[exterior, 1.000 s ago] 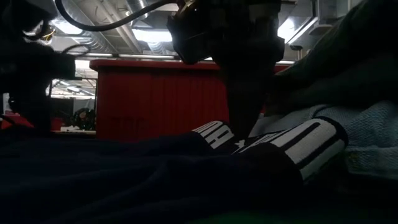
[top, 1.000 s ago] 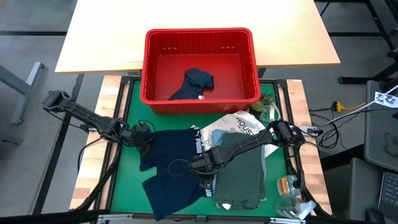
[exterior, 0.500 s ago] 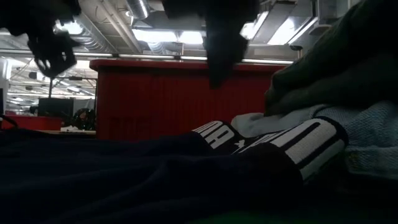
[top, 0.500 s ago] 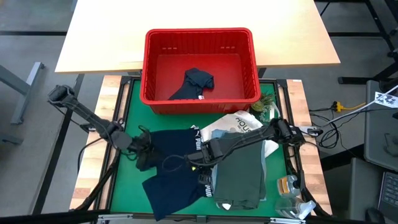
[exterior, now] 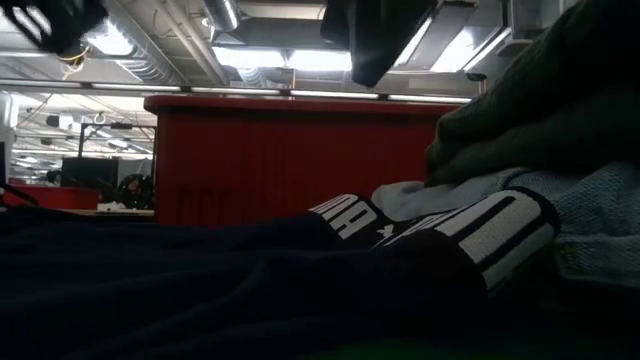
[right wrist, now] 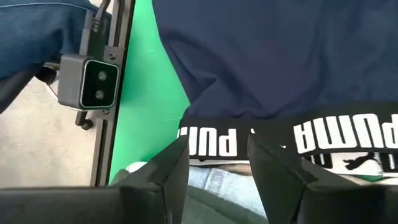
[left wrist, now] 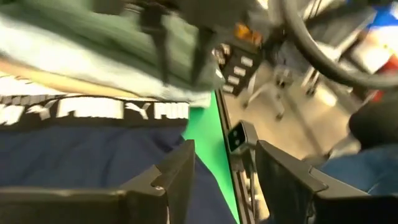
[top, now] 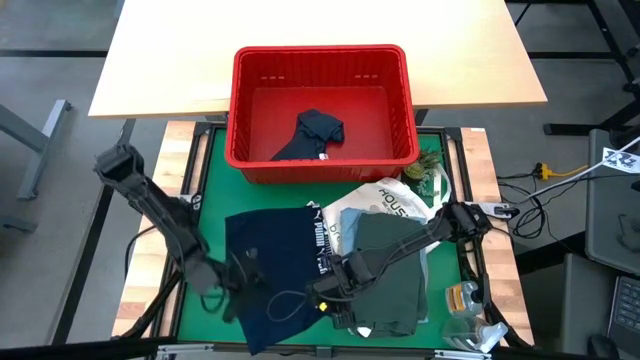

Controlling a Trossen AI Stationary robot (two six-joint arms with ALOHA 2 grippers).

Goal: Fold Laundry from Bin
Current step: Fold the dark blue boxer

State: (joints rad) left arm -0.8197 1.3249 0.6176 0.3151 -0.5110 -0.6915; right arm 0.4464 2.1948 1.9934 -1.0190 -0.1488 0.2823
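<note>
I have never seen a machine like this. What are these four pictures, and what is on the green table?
It is a robot with two dark arms, each ending in a two-finger gripper. One camera looks down from above, one looks level across the table, and one sits on each wrist. On the green mat lie navy shorts with a white-lettered waistband, a dark green garment and a white printed bag. The red bin behind holds one more dark garment. The left gripper and right gripper are both open above the shorts, holding nothing.
</note>
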